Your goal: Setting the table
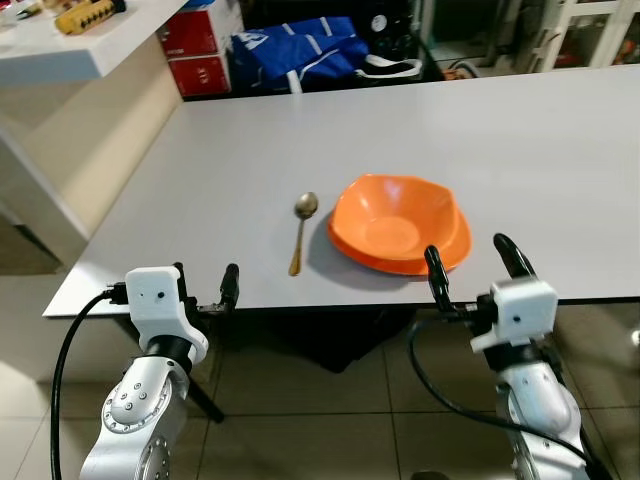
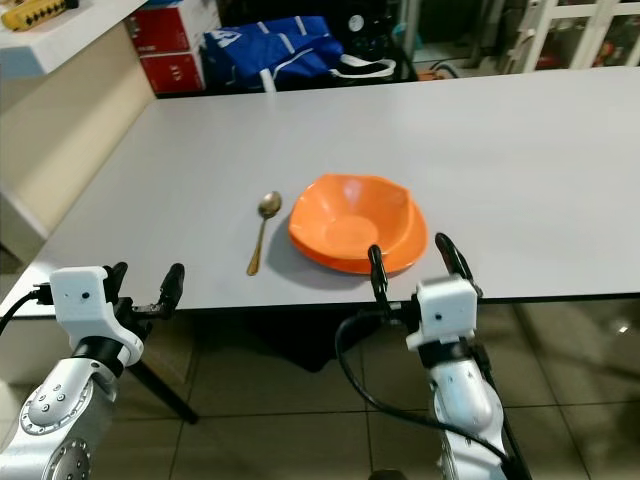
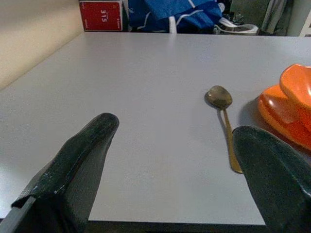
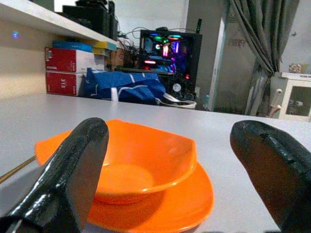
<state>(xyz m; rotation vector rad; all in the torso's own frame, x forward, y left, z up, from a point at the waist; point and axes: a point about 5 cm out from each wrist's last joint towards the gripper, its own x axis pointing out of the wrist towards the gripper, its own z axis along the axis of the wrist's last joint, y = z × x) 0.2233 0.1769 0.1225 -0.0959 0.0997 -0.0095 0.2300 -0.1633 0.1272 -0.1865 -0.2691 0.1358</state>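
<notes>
Bowl (image 1: pixel 395 218) sits in plate (image 4: pixel 194 201), spoon (image 1: pixel 300 232) beside; both grippers' jaws released.

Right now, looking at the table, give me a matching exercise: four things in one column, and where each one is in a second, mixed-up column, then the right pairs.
Things:
1. spoon
2. bowl
3. left gripper
4. right gripper

Places:
A. open, at the table's near edge, just in front of the orange dish
B. lying flat on the table, just to the robot's left of the orange dish
C. open, at the table's near edge, nearer the left corner, with bare tabletop ahead of it
D. sitting on an orange plate near the table's near edge

Pairs: 1-B, 2-D, 3-C, 4-A
</notes>
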